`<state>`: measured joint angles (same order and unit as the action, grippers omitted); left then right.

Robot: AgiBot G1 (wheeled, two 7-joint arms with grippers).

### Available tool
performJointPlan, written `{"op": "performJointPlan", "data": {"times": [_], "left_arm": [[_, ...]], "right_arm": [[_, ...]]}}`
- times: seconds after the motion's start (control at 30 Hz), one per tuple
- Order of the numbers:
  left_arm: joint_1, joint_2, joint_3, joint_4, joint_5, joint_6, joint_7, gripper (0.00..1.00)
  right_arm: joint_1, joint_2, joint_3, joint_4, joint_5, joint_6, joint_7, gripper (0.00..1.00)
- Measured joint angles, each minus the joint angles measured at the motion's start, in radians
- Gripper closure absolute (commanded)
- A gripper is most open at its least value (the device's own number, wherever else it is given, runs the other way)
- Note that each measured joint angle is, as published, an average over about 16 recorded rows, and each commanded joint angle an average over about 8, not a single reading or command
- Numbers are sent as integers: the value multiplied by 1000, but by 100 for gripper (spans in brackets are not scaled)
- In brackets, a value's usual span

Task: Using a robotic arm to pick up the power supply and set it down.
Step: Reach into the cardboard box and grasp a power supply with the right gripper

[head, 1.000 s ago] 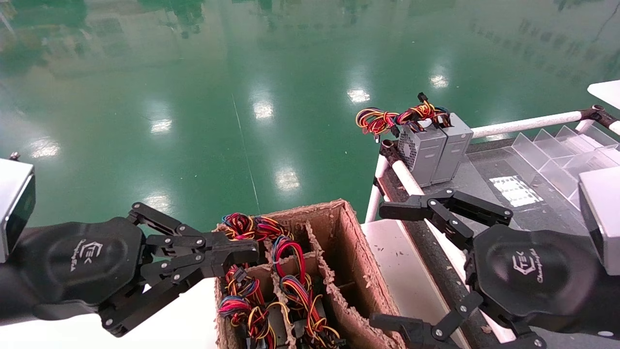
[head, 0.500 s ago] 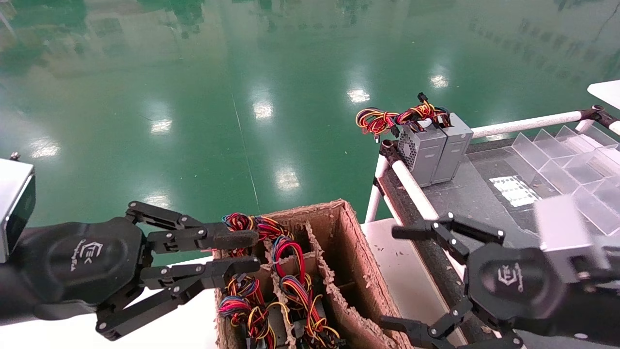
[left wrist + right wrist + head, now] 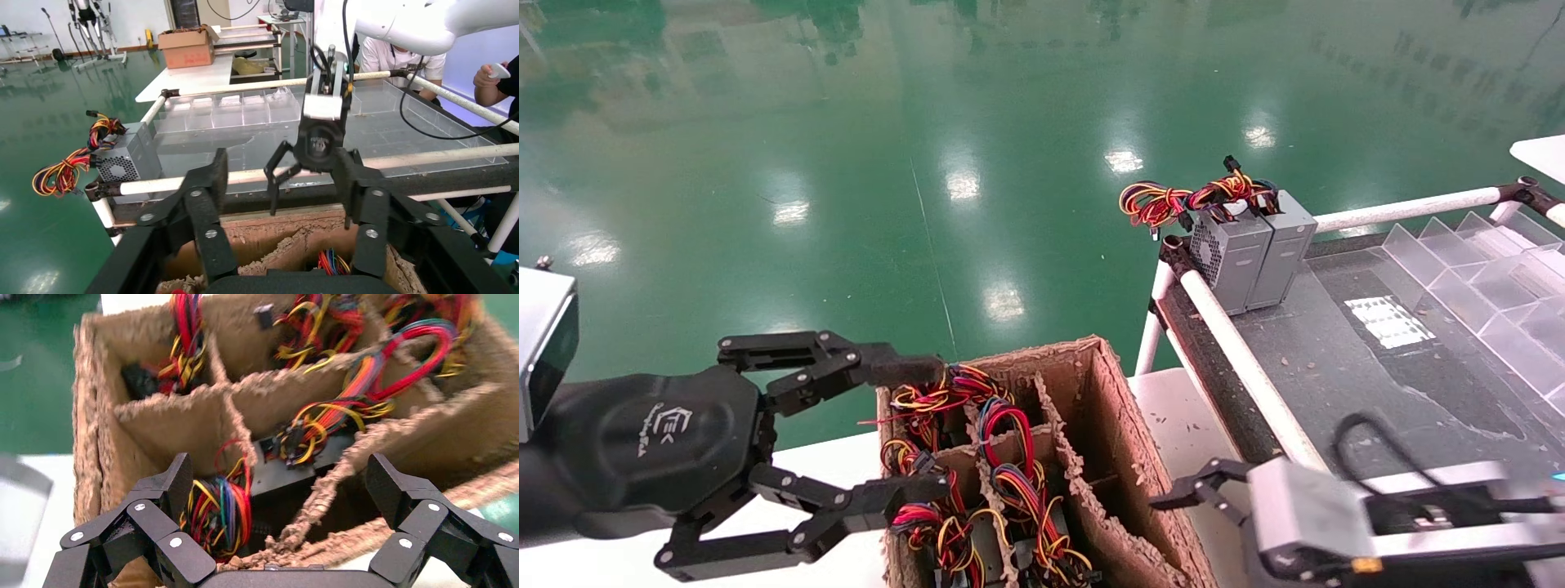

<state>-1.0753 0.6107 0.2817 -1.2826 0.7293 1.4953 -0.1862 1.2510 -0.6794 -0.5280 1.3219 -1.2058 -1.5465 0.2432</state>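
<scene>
The divided cardboard box (image 3: 1091, 425) sits just ahead of the left gripper (image 3: 911, 433), jaws spread wide, with the right gripper (image 3: 275, 496) also spread above it; the power supply (image 3: 287, 471) inside, probably heavy, rigid metal, wants gripping by its body, not its floppy wires (image 3: 1001, 457).

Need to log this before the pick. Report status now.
Left hand open beside the cardboard box, empty. Right hand open over the box. Power supplies down in the compartments, wire bundles on top, dividers close around them.
</scene>
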Motion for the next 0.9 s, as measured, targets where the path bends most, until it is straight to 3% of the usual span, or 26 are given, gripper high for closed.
{"op": "performJointPlan", "data": {"times": [0.33, 0.67, 0.73, 0.9], "left_arm": [[0, 0, 1, 0, -1, 0, 0, 0], [0, -1, 1, 0, -1, -1, 1, 0], [0, -1, 2, 0, -1, -1, 1, 0], [0, -1, 2, 0, -1, -1, 1, 0]], "right_arm": [[98, -54, -128, 13, -80, -19, 1, 0], [139, -74, -226, 13, -112, 1, -6, 0], [142, -78, -238, 13, -120, 8, -7, 10], [145, -86, -259, 13, -136, 23, -12, 71]]}}
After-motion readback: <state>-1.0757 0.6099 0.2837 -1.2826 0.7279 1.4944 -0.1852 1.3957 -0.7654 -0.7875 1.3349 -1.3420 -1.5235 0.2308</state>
